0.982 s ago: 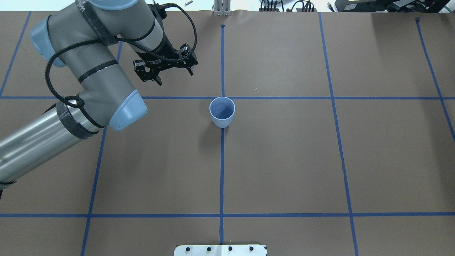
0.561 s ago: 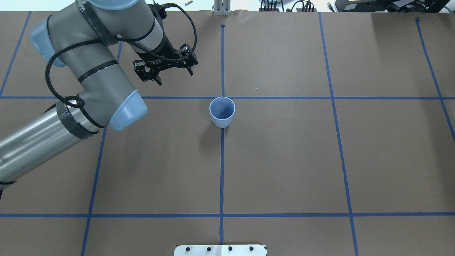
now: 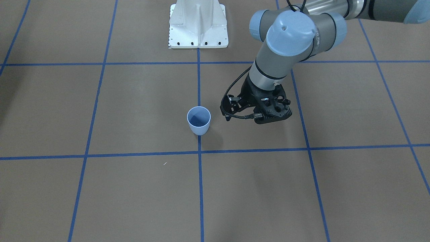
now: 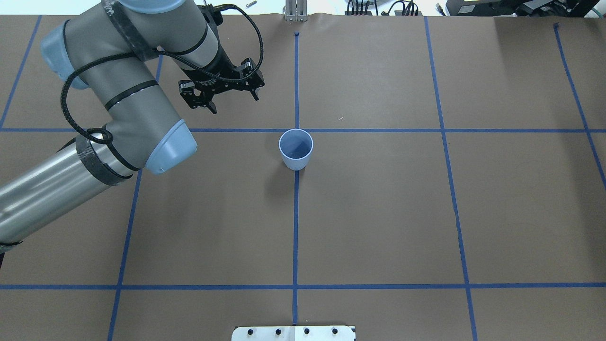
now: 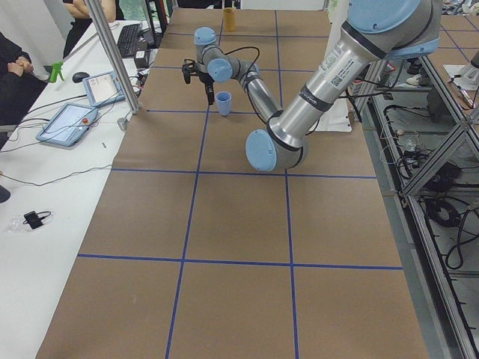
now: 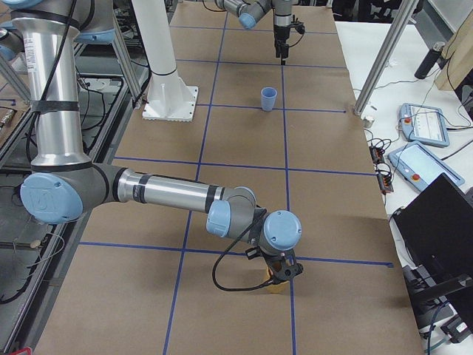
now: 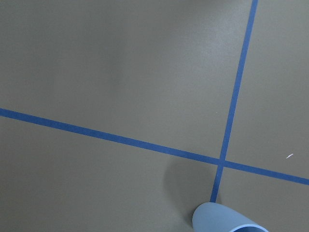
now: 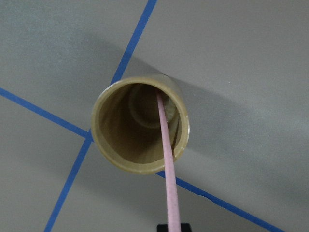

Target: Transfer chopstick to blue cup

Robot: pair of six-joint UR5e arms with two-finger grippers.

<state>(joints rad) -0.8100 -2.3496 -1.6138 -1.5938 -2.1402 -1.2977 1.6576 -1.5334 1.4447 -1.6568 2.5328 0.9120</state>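
- While the blue cup (image 4: 296,150) stands upright in the middle of the bench (image 4: 378,213), the chopstick (image 8: 166,154) is not in it.
- It is a thin, smooth pink stick, and it leans inside a tan cup (image 8: 113,130) far off at the robot's right end of the bench, well apart from the blue cup.
- That tan cup is a round tube shape with a thick rim, and it sits just beside a crossing of the blue tape lines (image 4: 296,227).
- Over the tan cup hangs the right pincer (image 6: 284,272). A small black bit shows at the stick's near end in the wrist view, but I cannot tell if the pincer is clamped on the stick.
- Black and bumpy, the left pincer (image 4: 233,102) has its two fingers wide apart with nothing between them. It hangs near the blue cup, not touching it.
- Flat brown paper covers the bench, and the tape lines cut it into big squares.
- Since a second ago the left pincer has barely moved, and the blue cup is in the same spot.
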